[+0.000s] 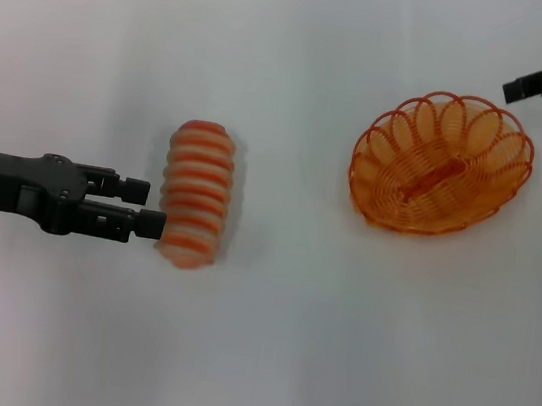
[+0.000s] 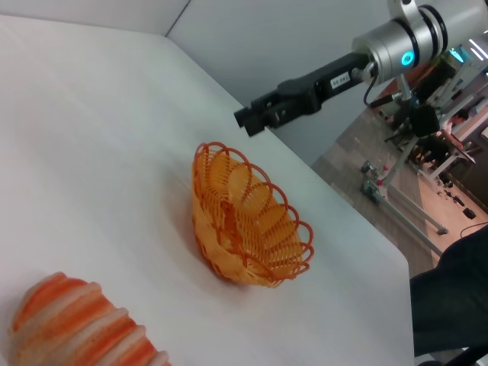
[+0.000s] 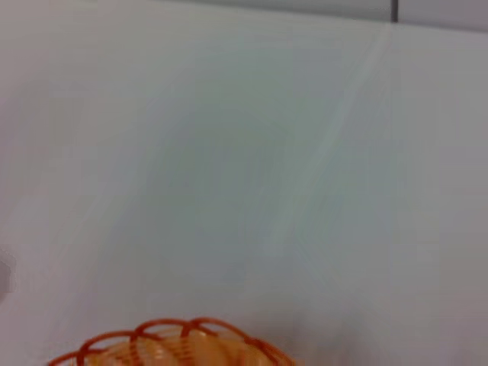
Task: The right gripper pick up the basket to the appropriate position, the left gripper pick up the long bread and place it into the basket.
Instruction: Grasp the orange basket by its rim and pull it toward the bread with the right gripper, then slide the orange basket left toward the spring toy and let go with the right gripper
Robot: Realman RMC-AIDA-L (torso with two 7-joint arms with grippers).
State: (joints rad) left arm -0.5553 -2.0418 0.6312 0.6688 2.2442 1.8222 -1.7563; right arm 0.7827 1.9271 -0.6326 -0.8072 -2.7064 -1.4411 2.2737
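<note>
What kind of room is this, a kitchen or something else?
Probably a robotics lab, not a kitchen: a bare white table holds only a striped long bread and an orange basket, and metal stands line the floor beyond.

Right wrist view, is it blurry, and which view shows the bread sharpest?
Right wrist view: soft throughout, only the basket rim peeks in. Head view: long bread slightly smeared at its near end. Left wrist view: basket crisp, bread blurred close up.

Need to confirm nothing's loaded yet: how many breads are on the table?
1. The long bread lies on the white table at the left gripper, well left of the basket, which holds nothing. No others show.
</note>
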